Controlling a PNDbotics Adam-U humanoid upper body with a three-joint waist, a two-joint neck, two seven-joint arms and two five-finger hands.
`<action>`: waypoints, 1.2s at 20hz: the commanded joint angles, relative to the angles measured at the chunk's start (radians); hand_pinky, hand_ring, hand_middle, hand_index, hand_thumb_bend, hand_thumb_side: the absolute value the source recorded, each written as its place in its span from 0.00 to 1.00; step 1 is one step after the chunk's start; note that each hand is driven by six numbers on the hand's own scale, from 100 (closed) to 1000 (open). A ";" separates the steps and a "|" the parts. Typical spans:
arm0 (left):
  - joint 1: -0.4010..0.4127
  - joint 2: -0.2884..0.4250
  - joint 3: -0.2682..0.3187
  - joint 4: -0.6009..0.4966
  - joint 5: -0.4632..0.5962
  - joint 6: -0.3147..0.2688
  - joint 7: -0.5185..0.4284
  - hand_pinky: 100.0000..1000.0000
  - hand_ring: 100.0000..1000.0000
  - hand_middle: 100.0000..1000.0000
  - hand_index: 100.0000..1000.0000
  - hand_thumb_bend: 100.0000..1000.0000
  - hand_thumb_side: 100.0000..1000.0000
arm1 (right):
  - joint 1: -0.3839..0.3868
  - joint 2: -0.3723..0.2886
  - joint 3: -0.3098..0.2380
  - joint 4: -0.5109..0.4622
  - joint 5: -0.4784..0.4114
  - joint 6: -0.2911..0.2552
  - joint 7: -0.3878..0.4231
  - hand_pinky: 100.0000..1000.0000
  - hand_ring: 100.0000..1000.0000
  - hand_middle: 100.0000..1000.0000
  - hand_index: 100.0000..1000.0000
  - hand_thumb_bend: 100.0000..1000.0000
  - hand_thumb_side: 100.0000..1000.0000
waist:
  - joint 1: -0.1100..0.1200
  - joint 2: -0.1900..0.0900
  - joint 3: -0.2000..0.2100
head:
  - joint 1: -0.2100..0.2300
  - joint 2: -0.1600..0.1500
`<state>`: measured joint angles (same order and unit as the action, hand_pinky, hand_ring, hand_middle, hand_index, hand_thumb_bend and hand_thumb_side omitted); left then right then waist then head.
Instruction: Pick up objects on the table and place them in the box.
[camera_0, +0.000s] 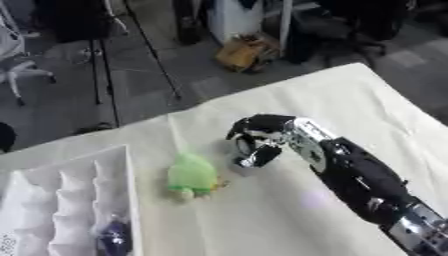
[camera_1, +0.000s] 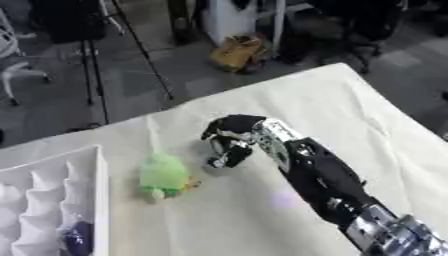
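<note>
The green toy (camera_0: 192, 175) lies just left of the right hand (camera_0: 258, 140), whose fingers curl downward, holding nothing; the box (camera_0: 131, 200) sits further left.

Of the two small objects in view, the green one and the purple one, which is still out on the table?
The green object, lying on the cloth left of the right hand. The purple one already sits inside the white box.

Right arm (camera_0: 359, 177): bulky black shell segments, glossy, silver metal ring at the wrist and another silver joint near the lower edge. Right hand (camera_0: 262, 136): black housing, dark fingers (camera_0: 259, 156) with shiny silver-grey parts. No readable markings or cables visible.
</note>
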<state>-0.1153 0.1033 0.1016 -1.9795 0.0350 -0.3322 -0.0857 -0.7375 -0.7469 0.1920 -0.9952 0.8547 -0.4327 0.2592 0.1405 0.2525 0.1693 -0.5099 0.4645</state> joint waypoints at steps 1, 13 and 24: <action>-0.005 0.007 0.004 -0.020 0.002 -0.001 -0.002 0.97 0.82 0.79 0.71 0.37 0.84 | -0.010 -0.022 -0.003 -0.018 -0.009 0.001 -0.019 0.32 0.49 0.79 0.88 0.30 0.47 | 0.011 -0.004 -0.002 | -0.003 -0.012; -0.008 0.007 0.005 -0.020 0.002 -0.002 -0.002 0.97 0.82 0.79 0.71 0.38 0.84 | -0.005 -0.018 0.000 -0.021 0.006 0.017 -0.044 0.09 0.34 0.48 0.58 0.00 0.23 | 0.008 -0.006 -0.007 | -0.009 -0.018; -0.012 0.008 0.007 -0.020 0.000 -0.002 0.000 0.97 0.83 0.79 0.71 0.38 0.84 | -0.009 -0.026 -0.001 -0.101 -0.026 0.024 -0.087 0.00 0.14 0.38 0.46 0.00 0.04 | 0.006 -0.008 -0.014 | -0.009 -0.022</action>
<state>-0.1181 0.1032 0.1017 -1.9795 0.0350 -0.3335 -0.0869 -0.7295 -0.7449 0.1975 -1.0582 0.8413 -0.4107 0.1850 0.1405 0.2525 0.1549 -0.5185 0.4556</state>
